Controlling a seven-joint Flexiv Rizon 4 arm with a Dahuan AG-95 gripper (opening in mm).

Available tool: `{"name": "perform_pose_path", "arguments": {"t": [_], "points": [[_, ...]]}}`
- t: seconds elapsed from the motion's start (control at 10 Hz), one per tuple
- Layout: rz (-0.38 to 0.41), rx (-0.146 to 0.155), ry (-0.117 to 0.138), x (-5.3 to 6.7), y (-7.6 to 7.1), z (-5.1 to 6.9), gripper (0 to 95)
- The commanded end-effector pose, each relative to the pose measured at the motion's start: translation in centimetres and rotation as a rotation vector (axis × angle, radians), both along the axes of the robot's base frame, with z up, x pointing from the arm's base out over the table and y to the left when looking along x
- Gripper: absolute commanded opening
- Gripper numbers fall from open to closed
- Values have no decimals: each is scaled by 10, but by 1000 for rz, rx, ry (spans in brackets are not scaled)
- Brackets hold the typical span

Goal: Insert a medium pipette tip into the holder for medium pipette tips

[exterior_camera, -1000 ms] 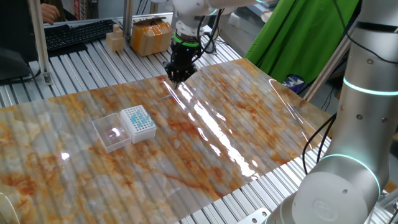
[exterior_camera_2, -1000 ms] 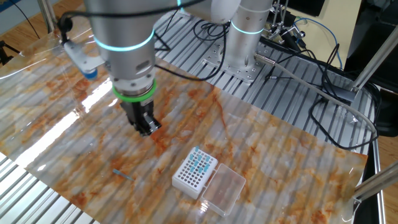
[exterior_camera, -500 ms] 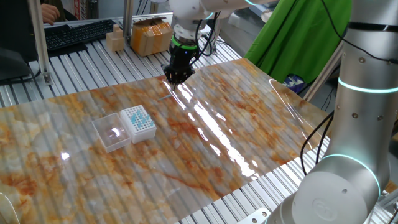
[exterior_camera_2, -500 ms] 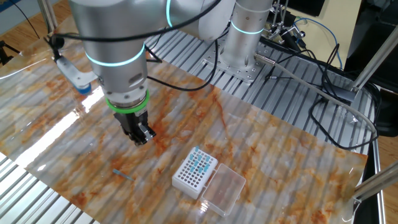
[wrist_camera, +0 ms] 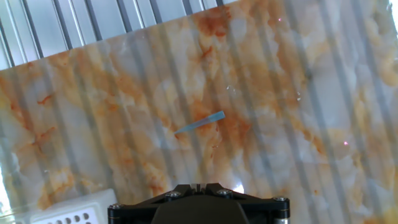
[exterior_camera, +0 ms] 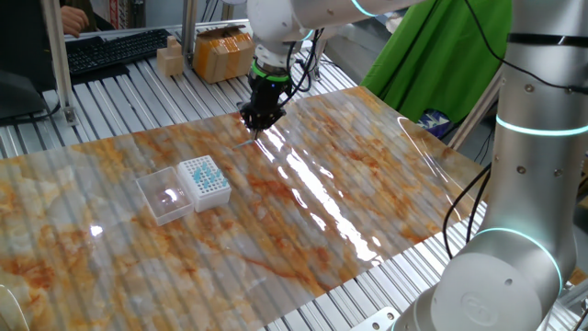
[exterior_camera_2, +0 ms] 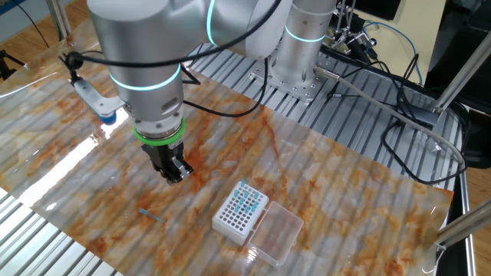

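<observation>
We see the tip (wrist_camera: 200,124) lying flat on the counter (wrist_camera: 311,93) most clearly in the hand view; the holder (wrist_camera: 62,214) is cut off there. The tool (exterior_camera_2: 175,173), fingers together, holds nothing.

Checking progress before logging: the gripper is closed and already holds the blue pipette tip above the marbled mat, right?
Not quite. The gripper is closed but empty; the hand view shows the pipette tip lying loose on the marbled mat.
</observation>
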State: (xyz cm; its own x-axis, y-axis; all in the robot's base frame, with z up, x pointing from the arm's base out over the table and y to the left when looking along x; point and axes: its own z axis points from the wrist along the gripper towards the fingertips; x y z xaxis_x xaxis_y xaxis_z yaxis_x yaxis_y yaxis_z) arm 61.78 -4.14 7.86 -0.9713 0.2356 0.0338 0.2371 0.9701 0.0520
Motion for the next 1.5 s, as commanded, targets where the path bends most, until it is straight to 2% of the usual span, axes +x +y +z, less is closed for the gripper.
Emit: {"name": "perform_pose_path", "arguments": {"t": [0.1, 0.6, 1.2, 1.5], "points": [[2, -1, 0, 0, 0, -2, 0], [5, -9, -4, 3, -2, -15, 0], [10, -13, -8, 4, -2, -14, 0], [23, 5, -9, 4, -2, -14, 0]]}}
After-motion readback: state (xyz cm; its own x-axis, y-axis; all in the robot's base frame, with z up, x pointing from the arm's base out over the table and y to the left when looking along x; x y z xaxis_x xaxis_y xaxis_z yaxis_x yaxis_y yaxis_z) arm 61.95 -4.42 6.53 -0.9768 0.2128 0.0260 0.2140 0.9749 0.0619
